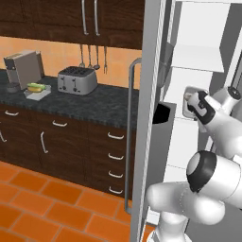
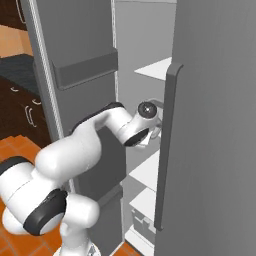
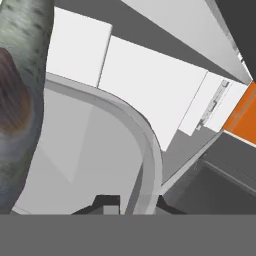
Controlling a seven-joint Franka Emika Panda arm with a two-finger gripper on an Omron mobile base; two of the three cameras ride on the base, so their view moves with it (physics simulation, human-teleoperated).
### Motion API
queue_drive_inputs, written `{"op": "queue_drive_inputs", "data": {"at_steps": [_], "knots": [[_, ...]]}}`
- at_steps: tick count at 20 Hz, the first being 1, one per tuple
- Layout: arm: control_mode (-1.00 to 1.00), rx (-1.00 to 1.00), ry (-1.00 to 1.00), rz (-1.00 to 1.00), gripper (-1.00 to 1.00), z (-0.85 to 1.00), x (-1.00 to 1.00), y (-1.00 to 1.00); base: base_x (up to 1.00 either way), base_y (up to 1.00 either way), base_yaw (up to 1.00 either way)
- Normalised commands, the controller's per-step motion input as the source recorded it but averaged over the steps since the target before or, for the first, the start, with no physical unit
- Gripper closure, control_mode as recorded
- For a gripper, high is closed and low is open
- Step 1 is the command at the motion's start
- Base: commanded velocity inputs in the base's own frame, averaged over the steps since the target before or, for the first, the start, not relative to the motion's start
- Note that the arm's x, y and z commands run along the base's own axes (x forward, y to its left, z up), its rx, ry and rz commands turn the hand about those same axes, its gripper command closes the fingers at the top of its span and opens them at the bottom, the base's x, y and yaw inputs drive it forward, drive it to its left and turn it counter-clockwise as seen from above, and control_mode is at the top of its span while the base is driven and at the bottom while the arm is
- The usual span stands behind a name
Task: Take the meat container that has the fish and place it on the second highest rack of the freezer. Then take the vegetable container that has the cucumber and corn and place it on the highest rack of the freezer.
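My gripper (image 3: 132, 202) is shut on the rim of the meat container (image 3: 148, 150), a pale grey tray. The silvery grey-brown fish (image 3: 20, 100) lies in the tray, close to the camera. From the left base, the gripper (image 1: 191, 100) holds the tilted container (image 1: 187, 109) inside the open freezer (image 1: 198, 28), below a white shelf (image 1: 196, 59). The right base view has the container (image 2: 151, 137) between an upper shelf (image 2: 155, 69) and a lower shelf (image 2: 147, 170); I cannot tell which rack is which. The vegetable container (image 1: 38, 90) with green cucumber and yellow corn sits on the dark counter.
The open left freezer door (image 1: 147, 118) with its long handle (image 1: 128, 137) stands close to the arm's left. The grey right door (image 2: 215, 125) hides part of the hand. A toaster (image 1: 77, 79) and a coffee machine (image 1: 23, 68) stand on the counter (image 1: 104, 104).
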Motion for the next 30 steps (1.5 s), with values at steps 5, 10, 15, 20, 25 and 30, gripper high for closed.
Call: {"op": "queue_drive_inputs", "data": {"at_steps": [5, 10, 15, 20, 25, 30], "knots": [[-1.0, 0.0, 0.0, 0.0, 1.0, -0.15, 0.16, -0.13, 0.0, 0.0, 0.0], [-1.0, -0.01, 0.0, 0.0, 1.0, -0.13, 0.33, 0.0, 0.0, 0.0, 0.0], [-1.0, 0.0, 0.0, 0.0, 1.0, -0.04, 0.4, 0.0, 0.0, 0.0, 0.0], [-1.0, -0.02, 0.0, 0.0, 1.0, -0.04, 0.41, 0.02, 0.0, 0.0, 0.0], [-1.0, 0.0, 0.0, 0.0, 1.0, -0.1, 0.3, -0.11, 0.0, 0.0, 0.0], [-1.0, 0.0, 0.0, 0.0, 1.0, -0.18, 0.12, -0.25, 0.0, 0.0, 0.0]]}}
